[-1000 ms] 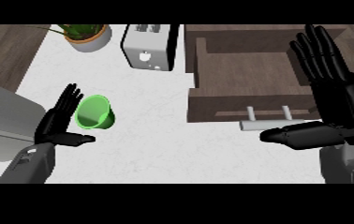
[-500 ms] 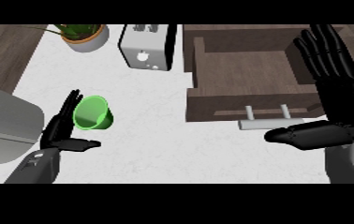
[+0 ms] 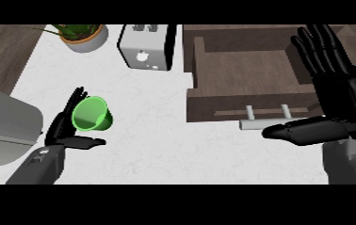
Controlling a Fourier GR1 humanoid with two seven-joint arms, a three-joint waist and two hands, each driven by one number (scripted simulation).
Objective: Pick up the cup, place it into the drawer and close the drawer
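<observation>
A grey rounded object (image 3: pixel 14 130) is being cut off by the view's left edge, well to the left of the drawer. Just right of it, the left hand (image 3: pixel 64 130) is being held at the cup's left side, fingers straight and spread upward behind the cup, thumb pointed out beneath it; whether the fingers are touching the cup cannot be told, and nothing is being curled round it. The cup (image 3: pixel 93 115), green, is being seen tilted with its open mouth toward the view, on the white counter (image 3: pixel 149 139), well apart from the drawer and to its left.

Farther back, a potted plant (image 3: pixel 83 35) is being shown to the drawer's left, with a toaster (image 3: pixel 146 47) between that plant and the drawer, just beside the drawer's left wall.

The drawer (image 3: pixel 243 71), dark wood, is being shown pulled open, its inside bare, its pale handle (image 3: pixel 268 120) projecting from the front panel.

The right hand (image 3: pixel 327 83) is being held over the drawer's right wall, fingers straight and spread upward, thumb extended leftward in front of the handle's right end; nothing is being held.
</observation>
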